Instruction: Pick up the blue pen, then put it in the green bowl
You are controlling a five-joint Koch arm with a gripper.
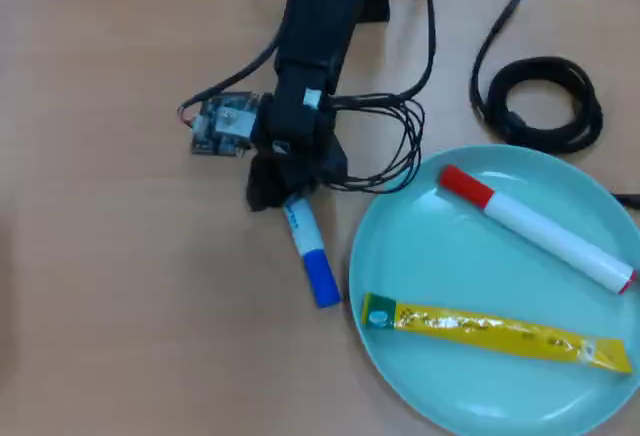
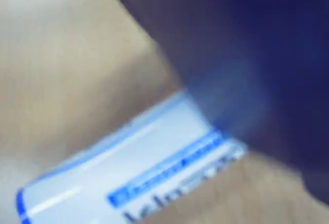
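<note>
The blue pen (image 1: pixel 311 254) lies on the wooden table just left of the green bowl (image 1: pixel 430 256), its blue cap pointing toward the near edge in the overhead view. My gripper (image 1: pixel 284 194) is down over the pen's white rear end and covers it. The arm hides the fingertips from above. In the wrist view the pen's white barrel with blue print (image 2: pixel 128 167) fills the lower frame, blurred, and runs under one dark jaw at the right. The other jaw does not show, so I cannot tell whether the pen is held.
Inside the bowl lie a red-capped white marker (image 1: pixel 535 226) and a yellow sachet tube (image 1: pixel 495 331). A coiled black cable (image 1: pixel 545 101) rests behind the bowl. A small circuit board (image 1: pixel 222 124) and loose wires (image 1: pixel 400 146) hang beside the arm.
</note>
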